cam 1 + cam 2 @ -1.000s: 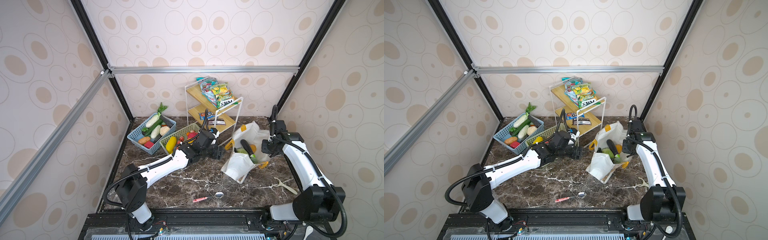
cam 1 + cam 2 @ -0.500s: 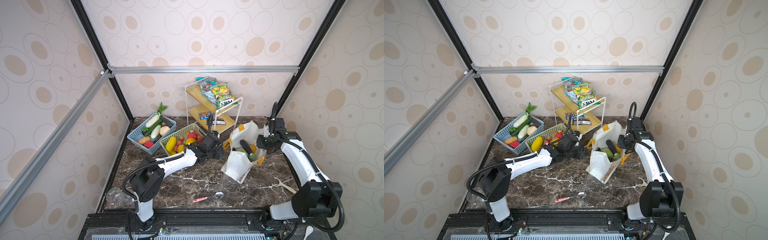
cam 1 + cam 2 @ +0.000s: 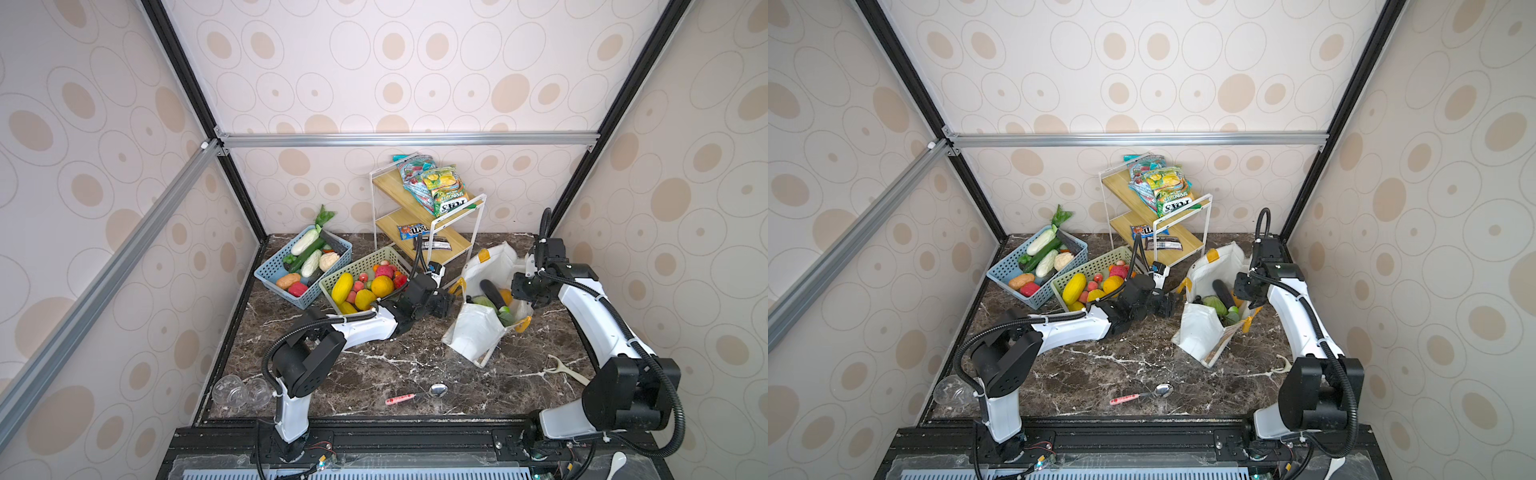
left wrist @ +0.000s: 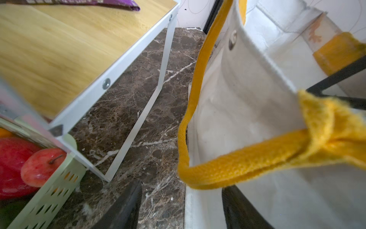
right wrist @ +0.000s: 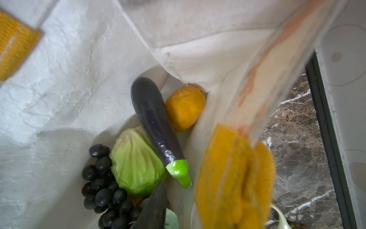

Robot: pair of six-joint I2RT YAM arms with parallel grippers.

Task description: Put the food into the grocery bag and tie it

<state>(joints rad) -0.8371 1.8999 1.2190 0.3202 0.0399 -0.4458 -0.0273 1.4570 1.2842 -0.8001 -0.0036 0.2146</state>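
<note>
In both top views the grocery bag [image 3: 478,336] [image 3: 1196,328] stands open on the surface [image 3: 374,365], with the left tool [image 3: 445,302] just beside its yellow strap [image 3: 458,286] and the right tool [image 3: 523,291] at its right-hand rim. The left wrist view shows the left tool's fingers [image 4: 128,206] wide apart, the strap loop hanging between them. The right wrist view looks into the bag at an eggplant [image 5: 154,123], cabbage [image 5: 134,162], grapes [image 5: 101,184] and an orange piece [image 5: 186,108]; whether the right tool grips anything I cannot tell.
</note>
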